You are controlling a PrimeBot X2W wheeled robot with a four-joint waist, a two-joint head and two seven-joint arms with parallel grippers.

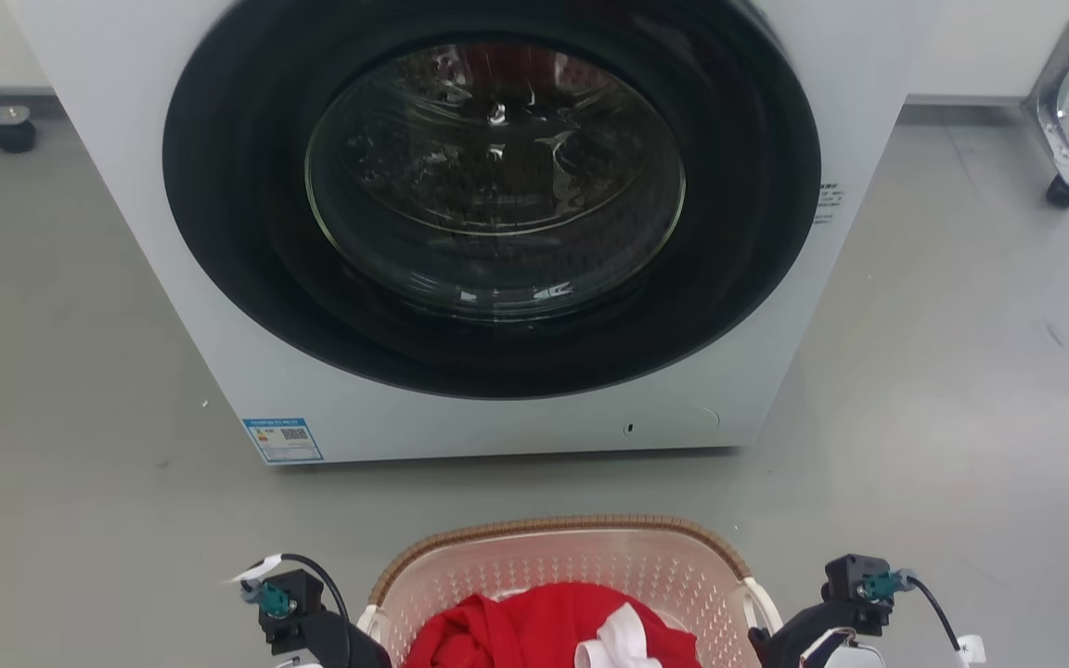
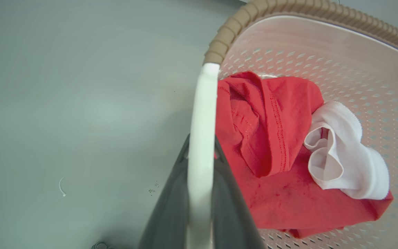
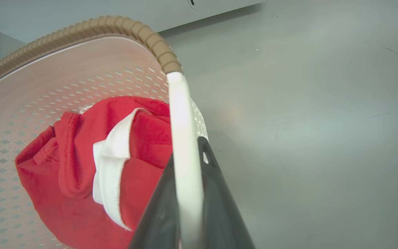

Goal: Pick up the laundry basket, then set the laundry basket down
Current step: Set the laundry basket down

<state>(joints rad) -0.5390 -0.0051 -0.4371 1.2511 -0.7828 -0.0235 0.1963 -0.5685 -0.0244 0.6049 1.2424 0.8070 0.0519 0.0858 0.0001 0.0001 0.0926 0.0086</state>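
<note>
**Both pincers on basket handles; washer just beyond**

Laundry basket (image 1: 553,526) sits centre-near in head view, btwn the two arms, its near part cut off by the bottom edge. The key relation is that it lies directly btwn the pincers, w/ one handle per side. The long axis looks to run left-right, handle to handle, though I can't confirm w/ the near half out of shot.

Left gripper (image 2: 201,145) has its dark fingers either side of the white left handle (image 2: 202,110), pressed against it w/ no gap seen, so it's clamped on. Right gripper (image 3: 187,152) does the same on the right handle (image 3: 181,110). Each arm has its own side, neither nearer than the other.

Inside are a red garment (image 2: 271,131) w/ a white garment (image 2: 340,155) on top, both loose and below the brown rim.

I can't tell from these views whether the basket's bottom is on the floor (image 1: 80,417) or just off it.

Room for moving:
- The washing machine (image 1: 497,431) is on the far side, door shut, w/ a strip of bare floor btwn its base and the far rim. Tightest side, so don't swing far.
- Left and right of the basket is open floor.
- A caster (image 1: 13,134) far-left and a wheeled metal leg (image 1: 1059,139) far-right are well apart from the basket.

Judgement: lift or lower straight and keep both sides level, since uneven height would tip the clothes out.
</note>
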